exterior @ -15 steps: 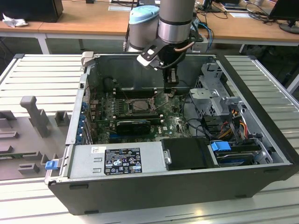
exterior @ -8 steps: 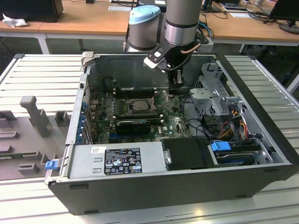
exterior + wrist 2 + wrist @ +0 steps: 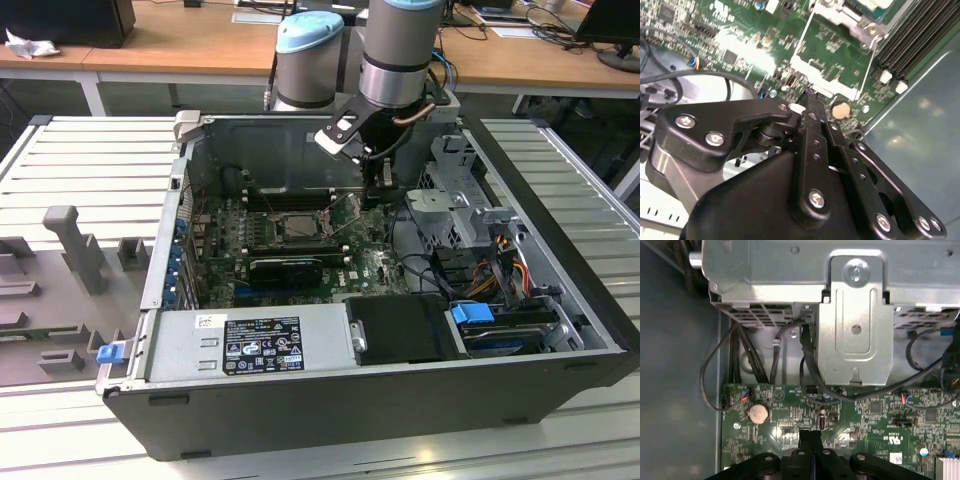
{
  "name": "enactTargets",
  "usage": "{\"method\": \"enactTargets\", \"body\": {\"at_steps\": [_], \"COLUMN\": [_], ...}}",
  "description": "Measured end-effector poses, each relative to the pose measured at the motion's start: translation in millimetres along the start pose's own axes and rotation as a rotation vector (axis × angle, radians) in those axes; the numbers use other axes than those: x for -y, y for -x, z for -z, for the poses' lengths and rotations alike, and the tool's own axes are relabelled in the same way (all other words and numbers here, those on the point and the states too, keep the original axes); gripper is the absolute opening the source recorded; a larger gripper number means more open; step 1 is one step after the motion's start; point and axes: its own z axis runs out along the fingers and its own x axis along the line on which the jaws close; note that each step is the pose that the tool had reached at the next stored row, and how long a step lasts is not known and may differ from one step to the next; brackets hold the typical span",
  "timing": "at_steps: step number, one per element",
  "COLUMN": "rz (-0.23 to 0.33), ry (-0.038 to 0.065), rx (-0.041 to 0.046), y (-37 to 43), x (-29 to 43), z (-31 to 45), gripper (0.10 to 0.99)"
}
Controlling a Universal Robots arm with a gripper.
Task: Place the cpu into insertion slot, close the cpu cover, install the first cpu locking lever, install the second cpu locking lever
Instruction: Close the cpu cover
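Closest to lens in both wrist views: black links & screws of the gripper (image 3: 807, 96) (image 3: 810, 434), fingers clenched tip to tip w/ just a thin seam btwn them. It points down at the green board (image 3: 875, 410) inside the open pc case (image 3: 330, 400). In the second wrist view the tips sit right at the near edge of the cpu cover (image 3: 832, 86); touching or just short, can't tell. Cover is swung open off the insertion slot (image 3: 847, 17), far edge at slot, free edge twd gripper, board showing thru its cut-out. A thin silvery rod (image 3: 802, 35) runs along each side of it, from slot to free edge. The cpu (image 3: 872, 3) sits in slot, pale face up & flat, cut by the picture's edge. It's square, so no long axis; edges look parallel w/ slot rim. Coin battery (image 3: 840, 110) lies just beside the tips, and long black memory slots (image 3: 920, 35) run alongside slot. In the exterior view gripper (image 3: 385, 180) hangs near slot (image 3: 270, 230), on the exterior view's right of it, arm upright above. In the first wrist view, past the tips: battery (image 3: 758, 412), black cables (image 3: 807, 360), then silver drive bracket (image 3: 855, 325).
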Motion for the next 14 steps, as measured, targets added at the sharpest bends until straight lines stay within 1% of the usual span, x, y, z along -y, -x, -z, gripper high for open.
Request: {"method": "enactTargets", "body": {"at_steps": [1,2,5,11,14], "rz": [0.0,0.0,0.0,0.0,0.0], "ry": [-0.003,-0.005,-0.005,-0.005,-0.005], "rx": [-0.0009,-0.0031,-0.0043,-0.0043,-0.0043], "y": [0.0,0.0,0.0,0.0,-0.1], "x": [0.5,3.1,8.1,11.3,17.0], "z": [0.1,0.2,0.3,0.2,0.3], "gripper": [0.106,0.106,0.106,0.106,0.106]}}
